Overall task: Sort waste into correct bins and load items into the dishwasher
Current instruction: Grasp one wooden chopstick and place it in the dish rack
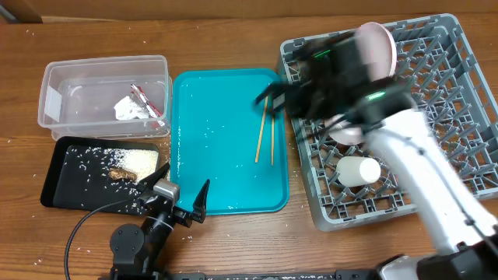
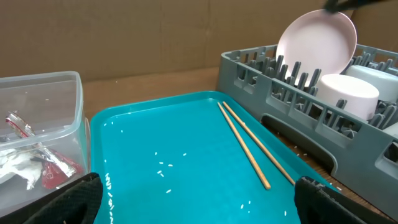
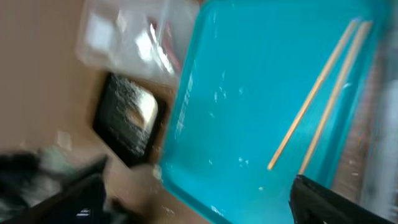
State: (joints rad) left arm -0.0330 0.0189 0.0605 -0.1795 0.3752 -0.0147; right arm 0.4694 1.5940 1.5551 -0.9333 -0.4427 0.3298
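Two wooden chopsticks (image 1: 264,131) lie side by side on the teal serving tray (image 1: 226,179), with scattered rice grains (image 2: 163,167). My right gripper (image 1: 271,97) is open and empty, blurred, above the tray's right edge next to the chopsticks (image 3: 317,99). My left gripper (image 1: 185,204) is open and empty at the tray's near edge, with the chopsticks (image 2: 249,146) ahead. The grey dish rack (image 1: 436,101) holds the upright plate (image 1: 379,45), a bowl (image 1: 346,134) and a cup (image 1: 359,171). The clear tub (image 1: 54,82) holds the red wrapper (image 1: 148,101) and paper scrap (image 1: 128,109).
The black tray (image 1: 62,183) at the front left holds rice and a brownish lump (image 1: 120,173). My right arm stretches over the rack's front half and hides part of it. A cable loops on the table by the left arm's base.
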